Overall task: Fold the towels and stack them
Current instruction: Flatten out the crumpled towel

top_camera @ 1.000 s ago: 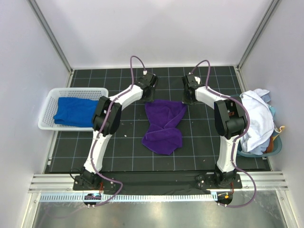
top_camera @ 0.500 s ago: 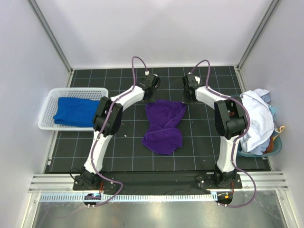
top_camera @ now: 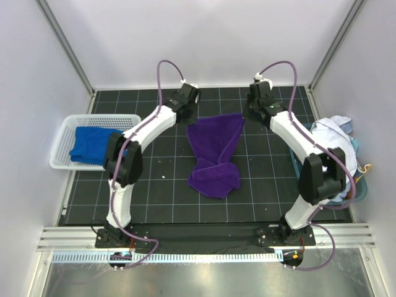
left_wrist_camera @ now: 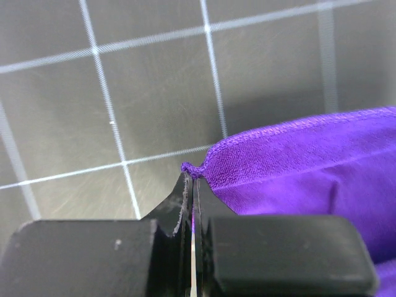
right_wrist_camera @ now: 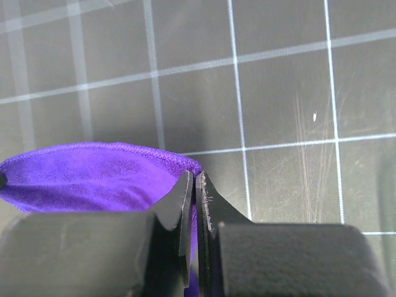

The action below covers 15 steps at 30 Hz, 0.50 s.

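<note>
The purple towel [top_camera: 215, 151] hangs from its two far corners over the middle of the black grid mat, its lower end bunched on the mat. My left gripper [top_camera: 189, 120] is shut on its far left corner [left_wrist_camera: 193, 170]. My right gripper [top_camera: 245, 115] is shut on its far right corner [right_wrist_camera: 189, 167]. The towel's edge is stretched between them. The blue towel [top_camera: 94, 144] lies in the white basket [top_camera: 68, 127] at the left. The white towel [top_camera: 334, 154] is heaped at the right edge.
The white towel lies over a blue-grey bowl [top_camera: 354, 195] at the right wall. White walls stand on three sides. A metal rail [top_camera: 204, 238] runs along the near edge by the arm bases.
Both grippers have moved toward the far wall and upward with the purple towel's corners. The towel's far edge has been lifted and the cloth is stretched longer.
</note>
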Each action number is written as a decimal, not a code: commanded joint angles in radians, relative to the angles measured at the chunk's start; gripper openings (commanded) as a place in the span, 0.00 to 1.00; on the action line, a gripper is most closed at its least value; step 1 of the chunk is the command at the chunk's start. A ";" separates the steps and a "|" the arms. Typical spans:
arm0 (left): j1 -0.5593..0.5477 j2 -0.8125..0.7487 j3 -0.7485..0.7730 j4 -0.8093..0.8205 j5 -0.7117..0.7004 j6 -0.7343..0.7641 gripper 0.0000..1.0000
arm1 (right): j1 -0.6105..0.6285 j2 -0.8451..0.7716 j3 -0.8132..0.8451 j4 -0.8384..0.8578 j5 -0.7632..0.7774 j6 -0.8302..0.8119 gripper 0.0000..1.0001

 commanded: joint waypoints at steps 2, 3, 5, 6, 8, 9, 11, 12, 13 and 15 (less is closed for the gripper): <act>0.003 -0.207 -0.002 -0.022 -0.007 0.022 0.00 | 0.002 -0.147 0.042 -0.005 -0.033 -0.028 0.01; 0.003 -0.257 -0.002 -0.026 -0.001 0.024 0.00 | 0.000 -0.192 0.046 -0.010 -0.038 -0.029 0.01; 0.003 -0.311 -0.003 -0.048 0.030 0.025 0.00 | 0.002 -0.242 0.065 -0.024 -0.061 -0.037 0.01; 0.001 -0.366 -0.005 -0.054 0.042 0.031 0.00 | 0.002 -0.284 0.072 -0.031 -0.070 -0.037 0.01; -0.002 -0.418 -0.020 -0.062 0.067 0.039 0.00 | 0.002 -0.335 0.086 -0.036 -0.096 -0.045 0.01; -0.003 -0.449 -0.026 -0.063 0.081 0.047 0.00 | 0.002 -0.357 0.089 -0.036 -0.105 -0.046 0.01; -0.011 -0.527 -0.032 -0.066 0.114 0.070 0.00 | 0.002 -0.423 0.105 -0.039 -0.137 -0.049 0.01; -0.014 -0.552 -0.032 -0.074 0.125 0.080 0.00 | 0.002 -0.447 0.108 -0.040 -0.146 -0.049 0.01; -0.019 -0.596 -0.031 -0.079 0.134 0.096 0.00 | 0.002 -0.481 0.117 -0.045 -0.156 -0.051 0.01; -0.022 -0.635 -0.023 -0.094 0.167 0.114 0.00 | 0.002 -0.515 0.129 -0.048 -0.195 -0.054 0.01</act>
